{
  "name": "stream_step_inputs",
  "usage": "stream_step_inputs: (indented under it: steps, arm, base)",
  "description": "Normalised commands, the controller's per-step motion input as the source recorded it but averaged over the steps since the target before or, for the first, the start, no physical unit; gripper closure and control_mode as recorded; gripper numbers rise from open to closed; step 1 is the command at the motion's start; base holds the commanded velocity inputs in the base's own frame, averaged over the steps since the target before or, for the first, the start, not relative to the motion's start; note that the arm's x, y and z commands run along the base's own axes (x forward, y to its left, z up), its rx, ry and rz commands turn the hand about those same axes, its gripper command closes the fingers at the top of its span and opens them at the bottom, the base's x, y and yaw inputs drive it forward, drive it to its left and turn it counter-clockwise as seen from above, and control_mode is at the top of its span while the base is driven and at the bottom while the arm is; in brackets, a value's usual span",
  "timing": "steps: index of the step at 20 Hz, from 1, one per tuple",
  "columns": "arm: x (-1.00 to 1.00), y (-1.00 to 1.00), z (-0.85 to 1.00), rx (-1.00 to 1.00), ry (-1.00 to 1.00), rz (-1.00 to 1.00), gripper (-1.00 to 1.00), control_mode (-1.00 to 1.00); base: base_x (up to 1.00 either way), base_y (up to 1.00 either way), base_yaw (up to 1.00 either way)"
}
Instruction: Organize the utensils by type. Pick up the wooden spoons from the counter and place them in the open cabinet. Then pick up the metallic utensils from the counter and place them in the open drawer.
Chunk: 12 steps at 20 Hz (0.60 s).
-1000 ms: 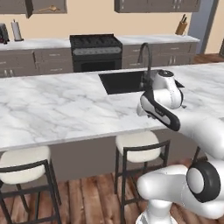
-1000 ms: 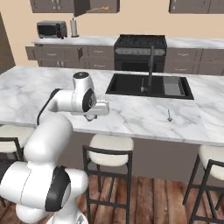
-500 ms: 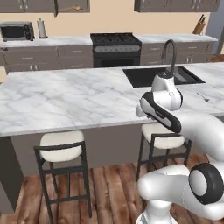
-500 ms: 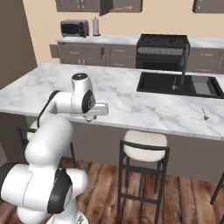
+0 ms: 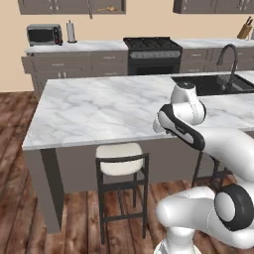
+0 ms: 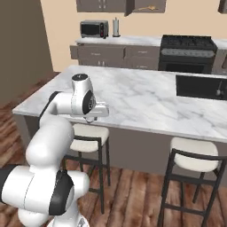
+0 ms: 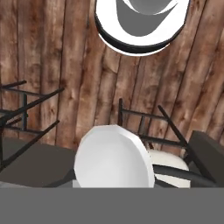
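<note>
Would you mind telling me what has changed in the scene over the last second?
The base has driven left along the island: the sink has slid toward the right edge of both base views, and the island's left end has come into sight. That is the camera moving, not the things. The arm keeps its folded pose above the stool; nothing was grasped or released.

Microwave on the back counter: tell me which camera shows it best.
The left base view: the microwave appears largest there, front fully visible beside the paper towel roll. The right base view shows it smaller and farther off. The hand view looks down at the floor and misses it.
</note>
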Motion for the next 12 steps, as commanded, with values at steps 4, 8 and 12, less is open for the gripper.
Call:
stream_step_inputs:
  steps: [4,8,12]
  arm:
    - [0.0,0.0,0.0,0.0,0.0,0.0,1.0,1.0]
    - [0.0,0.0,0.0,0.0,0.0,0.0,1.0,1.0]
    - [0.0,0.0,0.0,0.0,0.0,0.0,1.0,1.0]
  base:
    - [0.0,1.0,0.0]
    - [0.01,1.0,0.0]
    - [0.07,1.0,0.02]
